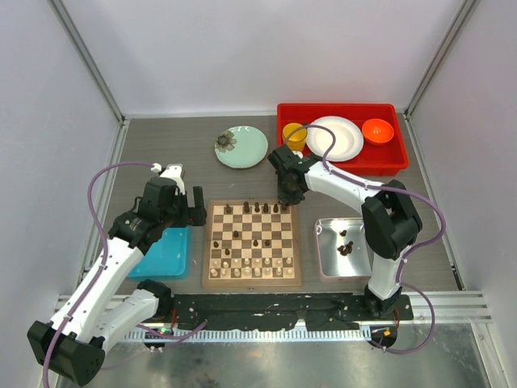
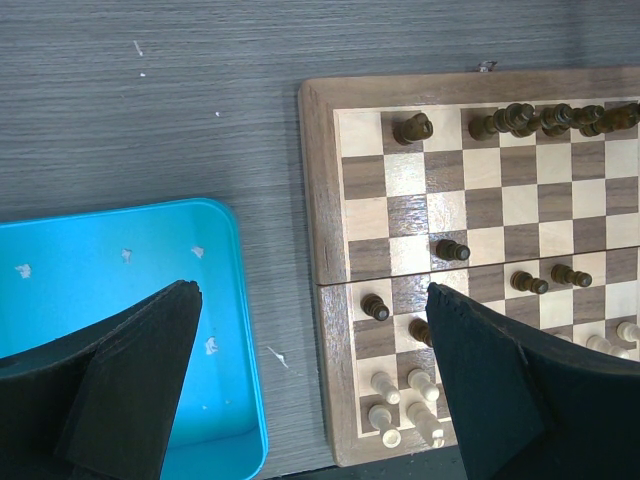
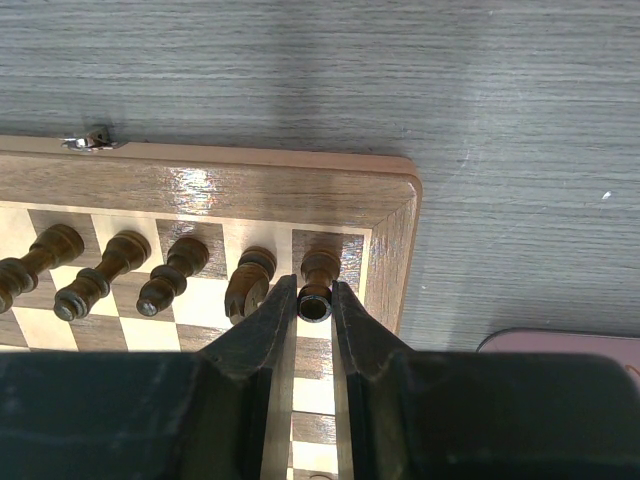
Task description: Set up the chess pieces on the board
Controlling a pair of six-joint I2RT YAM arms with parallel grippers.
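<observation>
Clearances at the board [image 3: 395,215]. The right gripper [image 3: 314,298] pinches the corner dark piece [image 3: 320,265]; the neighbouring dark piece [image 3: 250,280] stands just beside one finger, leaving almost no gap. Past the border, bare table [image 3: 520,120] lies open. Scattered dark pieces [image 2: 452,250] dot the middle ranks; blue tray [image 1: 170,250] and silver tray [image 1: 321,250] flank the board.

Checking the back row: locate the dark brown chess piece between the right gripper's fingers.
Right wrist view: the dark brown chess piece sits on the wooden chessboard's far right corner square, gripped by the right gripper, beside other dark pieces.
</observation>
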